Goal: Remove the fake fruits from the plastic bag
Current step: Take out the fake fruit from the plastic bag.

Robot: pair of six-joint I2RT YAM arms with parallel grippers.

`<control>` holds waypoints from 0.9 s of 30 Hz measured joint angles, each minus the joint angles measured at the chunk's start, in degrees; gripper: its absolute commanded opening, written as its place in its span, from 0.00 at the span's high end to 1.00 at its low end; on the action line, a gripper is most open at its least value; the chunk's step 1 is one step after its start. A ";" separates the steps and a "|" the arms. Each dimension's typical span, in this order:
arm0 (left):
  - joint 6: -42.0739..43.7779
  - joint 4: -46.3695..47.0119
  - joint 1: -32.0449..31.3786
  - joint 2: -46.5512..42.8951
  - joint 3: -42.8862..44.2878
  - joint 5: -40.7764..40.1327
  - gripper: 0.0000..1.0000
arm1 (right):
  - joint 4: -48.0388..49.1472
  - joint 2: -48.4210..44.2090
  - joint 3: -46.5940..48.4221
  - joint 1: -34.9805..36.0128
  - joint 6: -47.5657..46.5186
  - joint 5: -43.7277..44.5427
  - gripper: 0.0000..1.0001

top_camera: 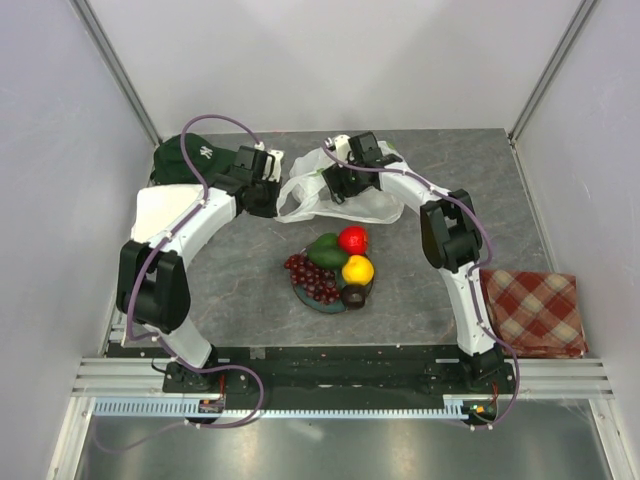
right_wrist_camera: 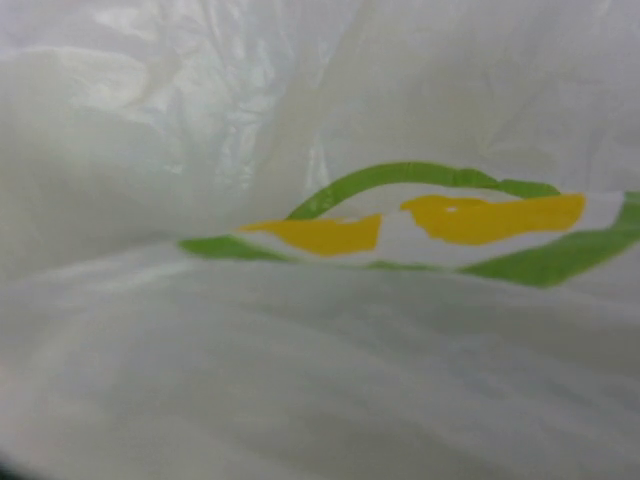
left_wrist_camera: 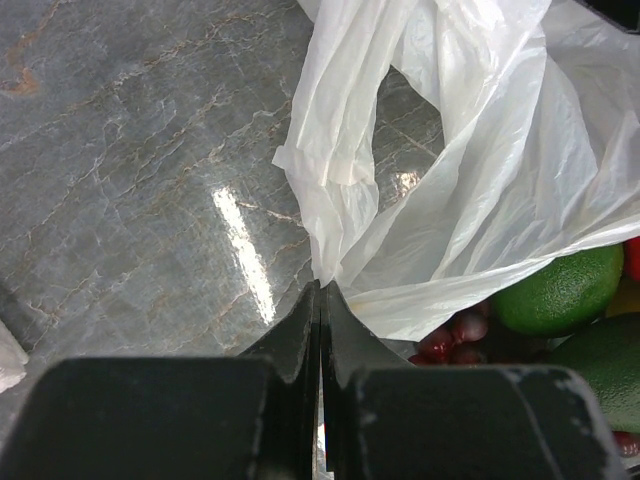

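The white plastic bag (top_camera: 345, 200) lies crumpled at the back of the table, between my two grippers. My left gripper (top_camera: 270, 195) is shut, and in the left wrist view (left_wrist_camera: 320, 290) it pinches the edge of the bag (left_wrist_camera: 450, 150). My right gripper (top_camera: 342, 180) is pressed into the bag. Its wrist view shows only bag film with a green and yellow print (right_wrist_camera: 420, 215), and the fingers are hidden. The fake fruits sit in front of the bag: grape bunch (top_camera: 312, 278), green piece (top_camera: 325, 250), red apple (top_camera: 352, 239), yellow-orange fruit (top_camera: 357, 269) and dark fruit (top_camera: 354, 295).
The fruits rest on a round teal-grey plate (top_camera: 322, 304). A dark green cap (top_camera: 180, 158) lies at the back left. A red checked cloth (top_camera: 532, 312) lies at the right edge. Grey walls close in the table on three sides.
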 measured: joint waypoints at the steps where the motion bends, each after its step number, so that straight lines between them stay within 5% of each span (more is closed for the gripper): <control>1: 0.00 0.00 -0.07 0.00 0.00 0.00 0.98 | -0.04 0.50 0.00 0.00 0.20 0.28 0.09; 16: 0.00 -0.04 -0.33 0.50 0.00 0.04 0.98 | 0.79 0.48 1.22 -0.02 0.20 0.74 0.49; 27: -0.02 -0.61 -0.33 1.84 2.23 0.26 0.98 | -0.22 -18.05 -8.70 -0.46 -0.50 -2.08 0.55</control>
